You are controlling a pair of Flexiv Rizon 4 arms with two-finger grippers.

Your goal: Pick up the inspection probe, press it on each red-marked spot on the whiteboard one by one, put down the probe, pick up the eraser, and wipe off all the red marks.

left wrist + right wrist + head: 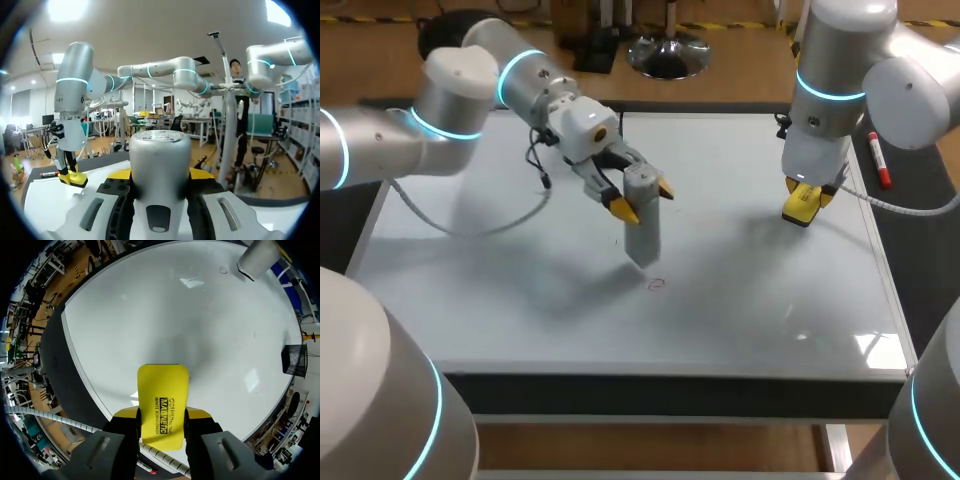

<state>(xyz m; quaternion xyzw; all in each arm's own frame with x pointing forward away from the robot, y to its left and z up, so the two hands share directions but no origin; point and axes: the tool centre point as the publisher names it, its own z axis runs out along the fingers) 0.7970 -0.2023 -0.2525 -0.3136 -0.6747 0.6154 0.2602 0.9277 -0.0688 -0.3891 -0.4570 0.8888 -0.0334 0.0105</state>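
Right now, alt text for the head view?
The left gripper holds the grey probe, about upright, its lower end close to a small red mark on the whiteboard. The right gripper holds the yellow eraser at the board's right side.

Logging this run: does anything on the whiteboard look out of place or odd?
Nothing is spilled or damaged. One oddity: the right hand is shut on the yellow rectangular eraser while the left hand holds the grey cylindrical probe, about upright, near the small red circle on the whiteboard.
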